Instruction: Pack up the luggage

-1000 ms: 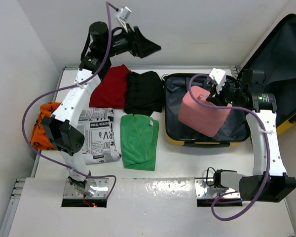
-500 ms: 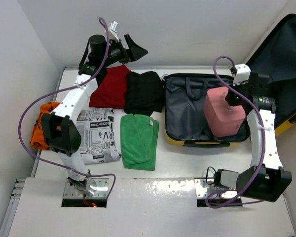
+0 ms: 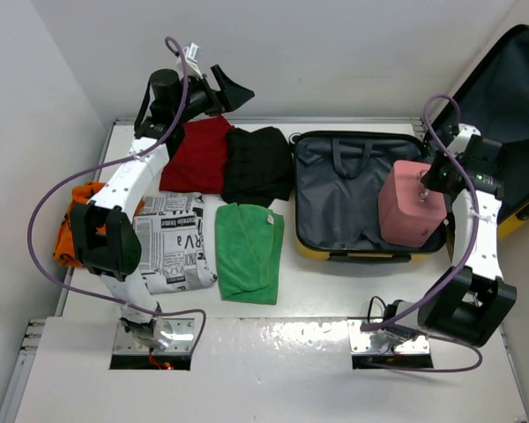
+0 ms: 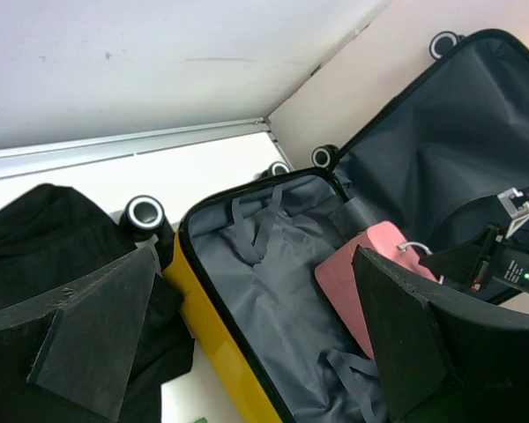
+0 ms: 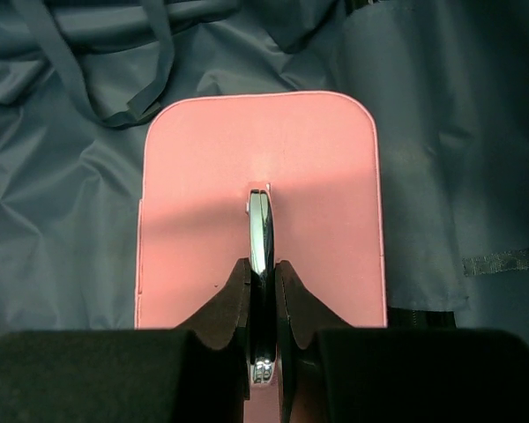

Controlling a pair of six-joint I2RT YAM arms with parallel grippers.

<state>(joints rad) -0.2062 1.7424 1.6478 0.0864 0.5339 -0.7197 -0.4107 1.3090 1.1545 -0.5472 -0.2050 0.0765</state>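
Your right gripper (image 5: pixel 263 269) has its jaws nearly together, pinched on the thin metal handle (image 5: pixel 259 220) on top of the small pink case (image 3: pixel 407 214). The case is upright inside the luggage (image 3: pixel 335 211), at the right end of its grey-lined base half. The pictures do not show whether its bottom rests on the lining. The yellow luggage lies open on the right side of the table (image 3: pixel 335 291), with its lid (image 3: pixel 507 97) standing up against the right wall. Your left gripper (image 3: pixel 234 88) is raised above the far edge of the table with its jaws spread wide and nothing between them. Below it lie a red garment (image 3: pixel 198 154) and a black garment (image 3: pixel 257 163) side by side, and a folded green cloth (image 3: pixel 249 251) lies nearer the arm bases.
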